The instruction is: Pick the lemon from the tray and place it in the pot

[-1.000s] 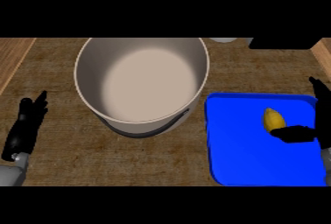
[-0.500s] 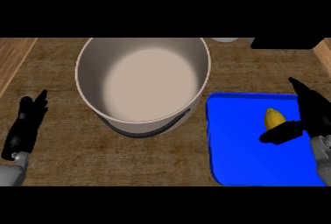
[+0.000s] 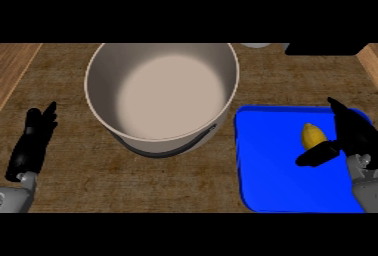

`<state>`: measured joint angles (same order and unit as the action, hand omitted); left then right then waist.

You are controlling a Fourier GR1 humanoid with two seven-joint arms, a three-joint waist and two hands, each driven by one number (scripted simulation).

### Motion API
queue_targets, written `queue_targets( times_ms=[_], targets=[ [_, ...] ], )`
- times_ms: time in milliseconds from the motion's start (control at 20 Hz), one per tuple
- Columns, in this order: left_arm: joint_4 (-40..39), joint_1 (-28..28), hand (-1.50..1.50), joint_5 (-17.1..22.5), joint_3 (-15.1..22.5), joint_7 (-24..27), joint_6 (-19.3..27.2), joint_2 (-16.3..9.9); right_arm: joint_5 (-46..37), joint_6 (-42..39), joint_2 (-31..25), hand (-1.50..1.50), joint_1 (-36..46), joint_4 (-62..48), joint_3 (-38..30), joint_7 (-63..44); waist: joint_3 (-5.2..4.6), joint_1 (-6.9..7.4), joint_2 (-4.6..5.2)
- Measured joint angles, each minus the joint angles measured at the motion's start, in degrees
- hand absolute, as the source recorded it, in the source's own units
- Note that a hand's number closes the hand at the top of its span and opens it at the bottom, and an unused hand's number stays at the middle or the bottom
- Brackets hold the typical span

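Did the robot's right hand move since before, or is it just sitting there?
Yes. The right hand has slid left over the blue tray, nearer the pot, and now sits beside the lemon, fingers open on one side and thumb on the other.

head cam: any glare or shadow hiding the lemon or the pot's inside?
Head view: no glare; the lemon reads clear yellow on the blue tray, with the right hand beside it, thumb overlapping its lower end. The pot has a bright floor and shaded inner walls, nothing hidden.
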<state>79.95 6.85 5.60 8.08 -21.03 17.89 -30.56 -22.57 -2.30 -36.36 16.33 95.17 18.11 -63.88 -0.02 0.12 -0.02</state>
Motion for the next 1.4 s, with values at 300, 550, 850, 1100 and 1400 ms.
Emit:
queue_targets(
  times_ms=[300, 550, 850, 1100, 1400],
  targets=[
    [-0.71, 0.06, 0.0, -1.21, -1.88, 0.79, -1.73, 1.05, -2.09, -1.05, 2.65, -1.5, 0.54, -5.52, -2.8, 2.21, 0.03, 0.04, 0.04],
    [0.85, -1.26, 0.0, -2.43, -3.63, 0.18, -3.26, 1.86, -7.09, -0.46, 6.49, -1.5, 0.08, -9.74, -3.65, 4.62, 0.04, 0.1, 0.03],
    [1.01, -1.06, 0.0, -4.53, -5.2, -0.15, -4.5, 3.55, -11.1, -1.06, 10.39, -1.5, 1.83, -15.99, -5.39, 5.53, 0.02, 0.08, 0.03],
    [1.88, -2.29, 0.0, -5.97, -7.01, 0.17, -5.76, 4.82, -11.72, -3.08, 11.52, -1.5, 1.01, -16.62, -8.23, 5.85, 0.02, 0.01, 0.0],
    [2.85, -3.11, 0.0, -7.49, -9.35, 0.02, -7.92, 6.12, -13.93, -3.42, 14.39, -1.5, 2.32, -22.84, -11.01, 9.56, 0.02, 0.09, 0.02]
  ],
)
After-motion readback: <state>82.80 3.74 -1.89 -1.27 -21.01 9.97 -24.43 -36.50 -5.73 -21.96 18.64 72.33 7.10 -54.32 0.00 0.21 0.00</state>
